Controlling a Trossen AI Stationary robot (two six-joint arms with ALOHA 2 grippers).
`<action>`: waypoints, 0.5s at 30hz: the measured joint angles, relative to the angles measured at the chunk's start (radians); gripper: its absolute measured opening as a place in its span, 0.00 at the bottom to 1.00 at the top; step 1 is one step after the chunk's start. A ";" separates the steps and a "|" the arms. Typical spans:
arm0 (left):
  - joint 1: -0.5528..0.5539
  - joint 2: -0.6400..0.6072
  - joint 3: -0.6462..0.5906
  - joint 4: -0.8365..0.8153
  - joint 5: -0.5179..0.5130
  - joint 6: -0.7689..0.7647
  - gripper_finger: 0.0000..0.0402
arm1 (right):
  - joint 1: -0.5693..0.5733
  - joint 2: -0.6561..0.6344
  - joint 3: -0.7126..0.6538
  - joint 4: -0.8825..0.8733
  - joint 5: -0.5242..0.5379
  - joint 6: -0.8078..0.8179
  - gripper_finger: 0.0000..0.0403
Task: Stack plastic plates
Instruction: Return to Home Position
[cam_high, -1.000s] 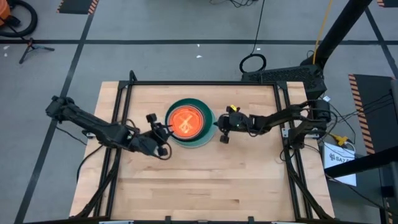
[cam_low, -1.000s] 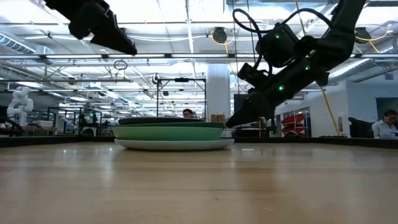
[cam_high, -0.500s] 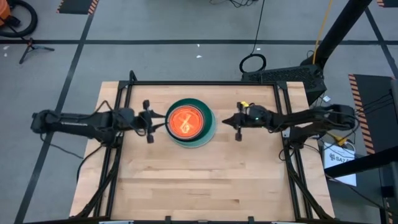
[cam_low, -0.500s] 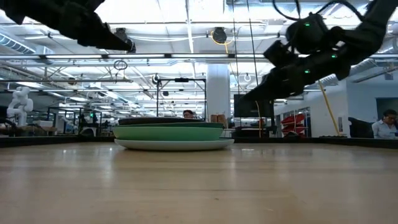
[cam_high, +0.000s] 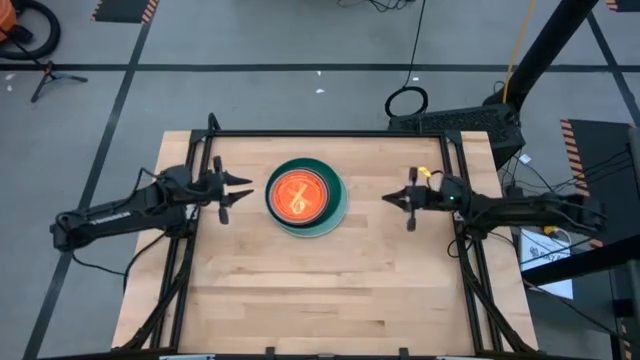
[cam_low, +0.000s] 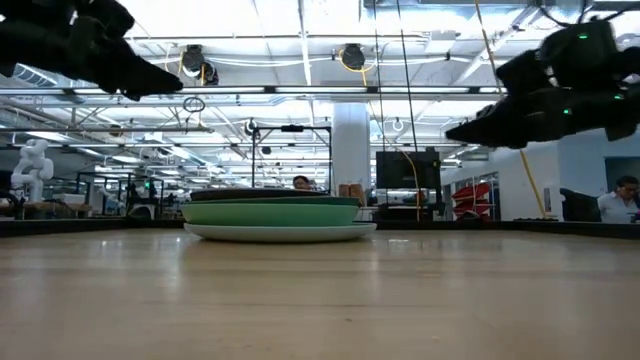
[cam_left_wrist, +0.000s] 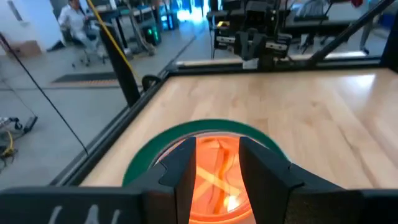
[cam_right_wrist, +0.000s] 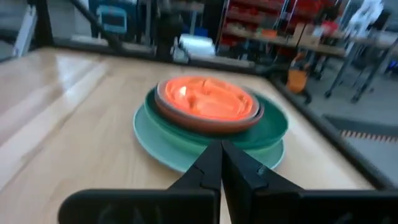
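A stack of plates (cam_high: 305, 197) rests on the table's middle, toward the far side. A translucent orange divided plate (cam_right_wrist: 208, 96) tops it. Below come a rust-orange plate (cam_right_wrist: 186, 115), a dark green plate (cam_right_wrist: 270, 127) and a large light green plate (cam_right_wrist: 155, 146) that lies on the wood. My left gripper (cam_high: 245, 186) hangs open in the air left of the stack, pointing at it (cam_left_wrist: 217, 165). My right gripper (cam_high: 386, 198) hovers shut to the right of the stack, also pointing at it (cam_right_wrist: 221, 149). Neither touches the plates. Further plates inside the stack are hidden.
Bare wooden table top (cam_high: 320, 290) spreads around the stack, widest on the near side. A black frame rail (cam_high: 320, 134) runs along the far edge and down both sides. Beyond the table, a seated person (cam_low: 620, 200) shows in the room.
Both grippers have drawn back from the stack, the left one toward the table's left edge and the right one toward its right edge. The left gripper has swung from the stack's near-left side to level with it. The stack has stayed still.
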 joint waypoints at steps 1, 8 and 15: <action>0.005 -0.026 -0.010 0.000 0.003 -0.001 0.32 | 0.000 -0.032 -0.022 0.018 0.001 0.000 0.00; 0.009 -0.154 -0.084 -0.003 0.028 -0.064 0.32 | 0.000 -0.226 -0.053 -0.068 0.003 0.004 0.00; 0.009 -0.261 -0.167 0.002 0.092 -0.133 0.32 | 0.001 -0.377 -0.055 -0.128 0.000 -0.022 0.00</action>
